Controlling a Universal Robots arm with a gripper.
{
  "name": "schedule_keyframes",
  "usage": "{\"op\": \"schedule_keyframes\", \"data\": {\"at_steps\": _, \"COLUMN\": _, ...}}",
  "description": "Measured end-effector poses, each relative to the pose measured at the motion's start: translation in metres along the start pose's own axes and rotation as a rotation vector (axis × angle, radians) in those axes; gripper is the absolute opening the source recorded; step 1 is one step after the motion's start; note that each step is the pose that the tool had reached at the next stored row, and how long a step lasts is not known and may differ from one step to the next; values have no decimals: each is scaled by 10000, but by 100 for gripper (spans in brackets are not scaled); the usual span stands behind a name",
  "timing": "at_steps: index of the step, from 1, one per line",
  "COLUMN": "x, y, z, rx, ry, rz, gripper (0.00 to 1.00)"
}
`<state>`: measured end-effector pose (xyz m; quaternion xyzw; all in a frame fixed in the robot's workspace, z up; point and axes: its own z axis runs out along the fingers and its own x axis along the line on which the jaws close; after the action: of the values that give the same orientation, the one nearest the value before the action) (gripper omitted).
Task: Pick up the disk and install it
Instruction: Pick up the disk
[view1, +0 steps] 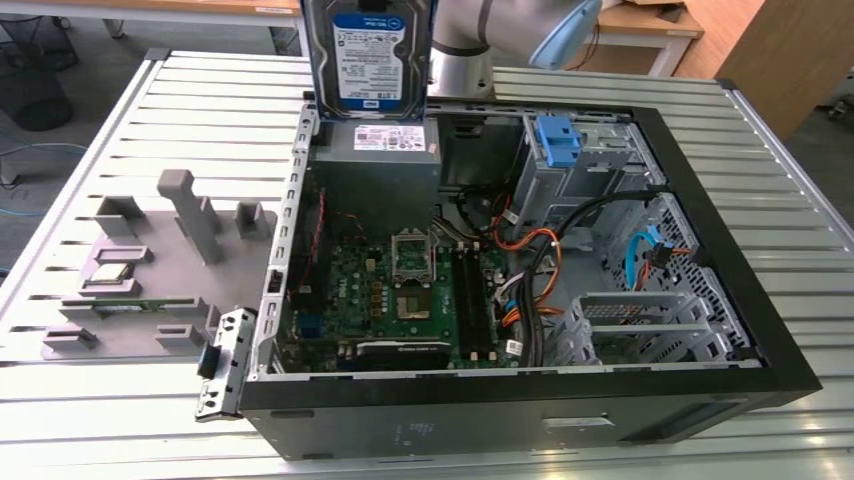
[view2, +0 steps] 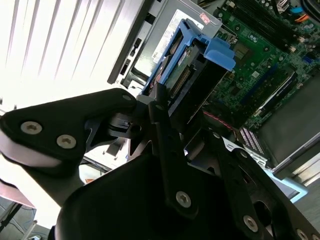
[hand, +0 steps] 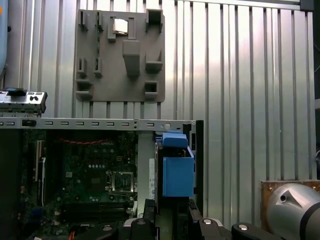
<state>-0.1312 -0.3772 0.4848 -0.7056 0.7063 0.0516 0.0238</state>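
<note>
The disk (view1: 367, 55) stands on edge at the back of the exterior view, white-and-blue label facing the camera, held above the rear wall of the open computer case (view1: 787, 330). It hangs over the grey power supply box (view1: 378, 160). In the second wrist view my gripper (view2: 175, 117) is shut on the disk (view2: 187, 65), its black fingers (view2: 159, 107) clamped against the blue side rails. In the first wrist view the disk (hand: 177, 170) shows end-on as a blue block above my gripper (hand: 170, 212).
Inside the case lie the green motherboard (view1: 400, 290), loose cables (view1: 534, 260), a blue bracket (view1: 557, 140) in the upper bay and a metal drive cage (view1: 627, 320). A grey fixture plate (view1: 134, 270) sits on the slatted table at the exterior view's left.
</note>
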Motion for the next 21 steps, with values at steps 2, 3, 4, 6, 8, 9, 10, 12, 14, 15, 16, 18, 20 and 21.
{"op": "schedule_keyframes", "data": {"at_steps": 2, "x": 17, "y": -3, "z": -1, "rx": 0, "ry": -1, "rz": 0, "gripper": 35}}
{"op": "schedule_keyframes", "data": {"at_steps": 3, "x": 25, "y": -4, "z": -2, "rx": 0, "ry": 0, "rz": 1, "gripper": 35}}
{"op": "schedule_keyframes", "data": {"at_steps": 4, "x": 33, "y": -5, "z": -3, "rx": 0, "ry": 0, "rz": 0, "gripper": 35}}
{"op": "schedule_keyframes", "data": {"at_steps": 6, "x": 40, "y": -6, "z": -3, "rx": 1, "ry": -1, "rz": 1, "gripper": 35}}
{"op": "schedule_keyframes", "data": {"at_steps": 8, "x": 40, "y": -6, "z": -3, "rx": 0, "ry": 0, "rz": 2, "gripper": 35}}
{"op": "schedule_keyframes", "data": {"at_steps": 9, "x": 40, "y": -6, "z": -3, "rx": 0, "ry": 0, "rz": 2, "gripper": 35}}
{"op": "schedule_keyframes", "data": {"at_steps": 10, "x": 41, "y": -6, "z": -3, "rx": 0, "ry": 0, "rz": 1, "gripper": 35}}
{"op": "schedule_keyframes", "data": {"at_steps": 12, "x": 41, "y": -6, "z": -3, "rx": 0, "ry": 0, "rz": 1, "gripper": 35}}
{"op": "schedule_keyframes", "data": {"at_steps": 14, "x": 42, "y": -10, "z": -4, "rx": 0, "ry": 0, "rz": -1, "gripper": 35}}
{"op": "schedule_keyframes", "data": {"at_steps": 15, "x": 42, "y": -16, "z": -4, "rx": 0, "ry": 0, "rz": -1, "gripper": 35}}
{"op": "schedule_keyframes", "data": {"at_steps": 16, "x": 41, "y": -26, "z": -5, "rx": -1, "ry": 1, "rz": 1, "gripper": 35}}
{"op": "schedule_keyframes", "data": {"at_steps": 18, "x": 41, "y": -55, "z": -5, "rx": 0, "ry": -1, "rz": 1, "gripper": 35}}
{"op": "schedule_keyframes", "data": {"at_steps": 20, "x": 41, "y": -89, "z": -6, "rx": 0, "ry": 0, "rz": 1, "gripper": 35}}
{"op": "schedule_keyframes", "data": {"at_steps": 21, "x": 41, "y": -107, "z": -6, "rx": 0, "ry": -1, "rz": 1, "gripper": 35}}
